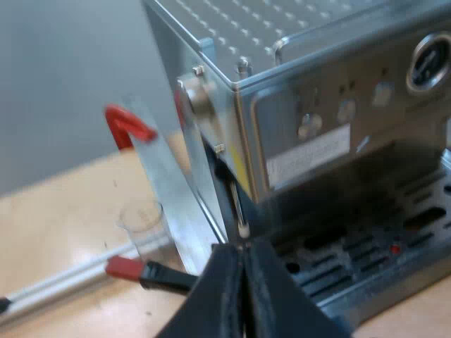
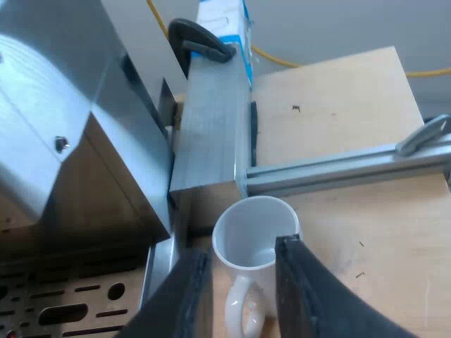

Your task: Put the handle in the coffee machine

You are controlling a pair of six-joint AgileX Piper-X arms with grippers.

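Note:
The espresso machine stands close before my left gripper, with its gauge, buttons and drip tray facing me. My left gripper's fingers are pressed together with nothing between them, at the machine's lower corner. A dark handle ending in red lies low on the table beside the machine and runs behind one left finger; its metal end is hidden. A small red spot shows over the drip tray. My right gripper is open above a white mug, its fingers either side of the mug's handle.
A clear measuring glass stands by a metal plate held with a red clamp. A metal rail crosses the wooden table beyond the mug. A metal block with a black clamp stands against the machine's side.

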